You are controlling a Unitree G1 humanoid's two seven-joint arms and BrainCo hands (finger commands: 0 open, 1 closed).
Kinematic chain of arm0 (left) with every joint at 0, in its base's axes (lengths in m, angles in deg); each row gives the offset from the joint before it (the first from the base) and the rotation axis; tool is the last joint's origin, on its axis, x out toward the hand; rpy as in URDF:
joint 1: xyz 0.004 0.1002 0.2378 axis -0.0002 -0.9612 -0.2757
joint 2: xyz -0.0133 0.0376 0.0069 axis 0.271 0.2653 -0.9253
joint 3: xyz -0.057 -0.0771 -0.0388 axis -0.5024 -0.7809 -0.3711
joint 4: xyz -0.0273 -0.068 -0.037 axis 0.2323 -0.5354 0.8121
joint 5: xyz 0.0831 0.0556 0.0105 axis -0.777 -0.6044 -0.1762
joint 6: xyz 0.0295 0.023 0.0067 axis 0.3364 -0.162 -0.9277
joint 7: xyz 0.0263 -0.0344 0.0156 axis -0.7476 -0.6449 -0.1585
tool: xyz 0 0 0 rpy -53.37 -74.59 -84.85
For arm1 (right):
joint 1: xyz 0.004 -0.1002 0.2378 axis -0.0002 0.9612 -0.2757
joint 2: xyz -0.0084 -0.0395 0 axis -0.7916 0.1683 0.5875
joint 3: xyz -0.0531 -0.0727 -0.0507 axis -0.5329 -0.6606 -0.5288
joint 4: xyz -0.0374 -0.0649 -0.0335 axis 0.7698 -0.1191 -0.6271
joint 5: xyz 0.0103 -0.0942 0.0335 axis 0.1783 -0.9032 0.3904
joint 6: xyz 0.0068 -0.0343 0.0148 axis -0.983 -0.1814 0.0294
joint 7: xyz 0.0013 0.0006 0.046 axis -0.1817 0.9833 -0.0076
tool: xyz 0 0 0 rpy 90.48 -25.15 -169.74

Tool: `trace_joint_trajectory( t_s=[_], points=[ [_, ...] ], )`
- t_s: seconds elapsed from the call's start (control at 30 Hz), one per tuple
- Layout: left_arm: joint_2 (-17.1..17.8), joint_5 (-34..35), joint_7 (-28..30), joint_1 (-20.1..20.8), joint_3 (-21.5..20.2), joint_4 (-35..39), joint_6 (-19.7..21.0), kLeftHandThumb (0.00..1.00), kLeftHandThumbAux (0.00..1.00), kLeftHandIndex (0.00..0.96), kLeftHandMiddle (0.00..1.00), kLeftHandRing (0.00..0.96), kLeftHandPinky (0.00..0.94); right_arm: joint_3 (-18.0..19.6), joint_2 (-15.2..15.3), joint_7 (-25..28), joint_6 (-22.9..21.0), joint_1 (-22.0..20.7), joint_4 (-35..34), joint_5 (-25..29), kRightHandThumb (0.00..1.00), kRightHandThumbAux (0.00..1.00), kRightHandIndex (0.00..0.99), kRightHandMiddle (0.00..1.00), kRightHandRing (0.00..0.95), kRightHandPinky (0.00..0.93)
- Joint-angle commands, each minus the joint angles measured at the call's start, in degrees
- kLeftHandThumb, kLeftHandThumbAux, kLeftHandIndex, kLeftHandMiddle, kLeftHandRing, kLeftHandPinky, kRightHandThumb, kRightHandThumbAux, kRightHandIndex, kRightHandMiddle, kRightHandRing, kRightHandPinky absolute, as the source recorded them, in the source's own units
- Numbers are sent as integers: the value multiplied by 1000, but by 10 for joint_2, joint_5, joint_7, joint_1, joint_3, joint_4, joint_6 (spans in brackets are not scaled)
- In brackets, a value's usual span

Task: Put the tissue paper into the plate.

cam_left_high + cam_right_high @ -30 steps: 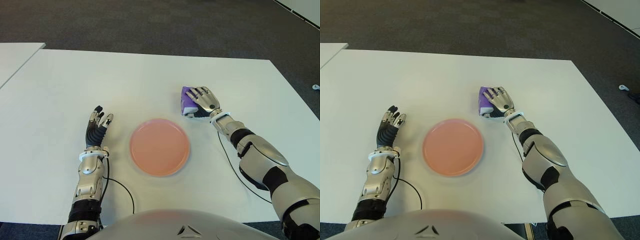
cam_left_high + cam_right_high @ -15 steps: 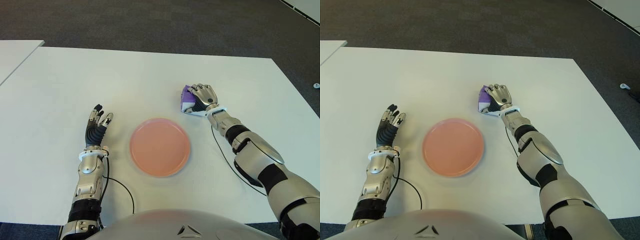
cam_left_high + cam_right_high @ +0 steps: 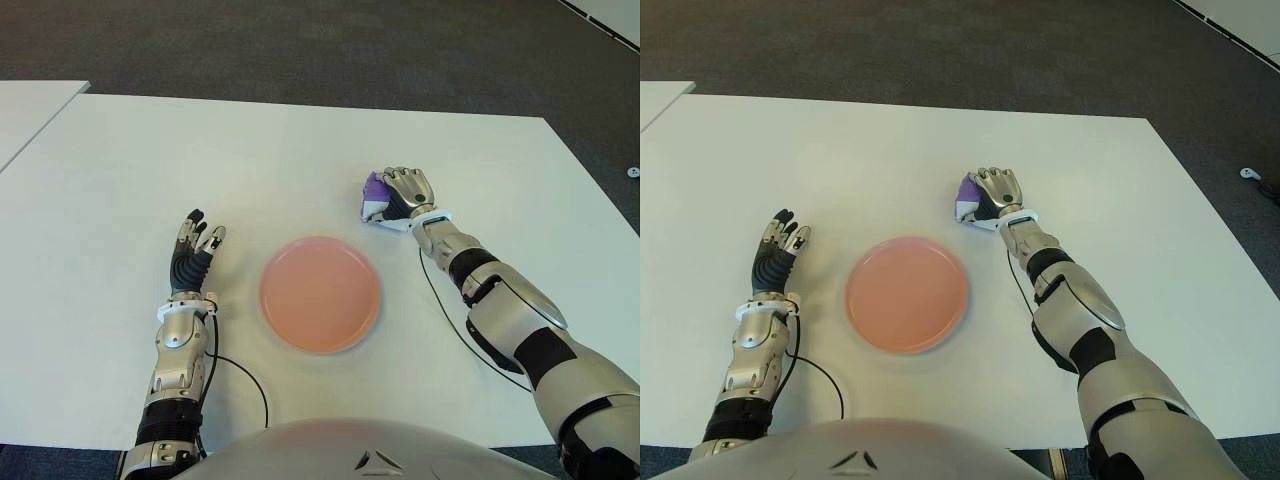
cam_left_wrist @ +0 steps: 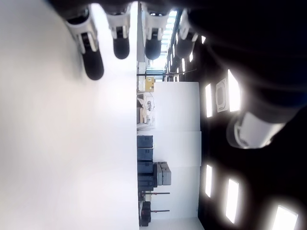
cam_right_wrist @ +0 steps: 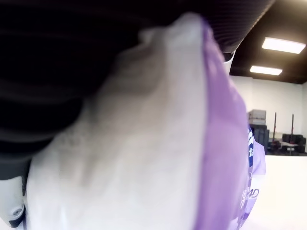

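A purple and white tissue pack (image 3: 374, 199) lies on the white table (image 3: 300, 160), to the right of and beyond the pink plate (image 3: 320, 293). My right hand (image 3: 405, 191) covers the pack with its fingers curled around it. In the right wrist view the squeezed pack (image 5: 158, 143) fills the picture right under the palm. The plate holds nothing. My left hand (image 3: 196, 244) shows left of the plate with its fingers stretched out and holding nothing.
A second white table (image 3: 30, 110) shows at the far left edge. Dark carpet (image 3: 300, 40) lies beyond the table. A black cable (image 3: 245, 375) runs along the table by my left forearm.
My right hand's fingers have curled from flat over the tissue pack to a closed grasp around it. The left hand and the plate have not moved.
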Motion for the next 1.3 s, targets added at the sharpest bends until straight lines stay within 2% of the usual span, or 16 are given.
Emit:
trace_joint_trajectory(
  t_s=[0.03,0.6,0.77,0.83,1.1,1.3],
  points=[
    [2,8,13,-19,-2,-16,12,0,552,0,0,0,0,-26,-53,217,42,169,59,-21,700,707,438,712,705,658],
    [2,12,15,-16,-1,-19,18,0,546,0,0,0,0,3,-58,209,40,181,58,-9,705,710,441,747,741,684],
    [4,11,17,-16,0,-22,14,0,549,0,0,0,0,18,-57,180,43,183,56,0,705,712,441,751,742,652],
    [4,11,17,-15,0,-24,14,0,549,0,0,0,0,27,-55,171,46,176,54,4,705,713,440,750,740,649],
    [4,12,17,-14,0,-26,12,0,547,0,0,0,0,91,-37,149,69,103,38,52,706,713,441,757,742,655],
    [6,12,20,-12,-1,-32,8,0,539,0,0,0,0,134,-18,123,112,68,12,81,707,713,442,767,753,681]
  ],
)
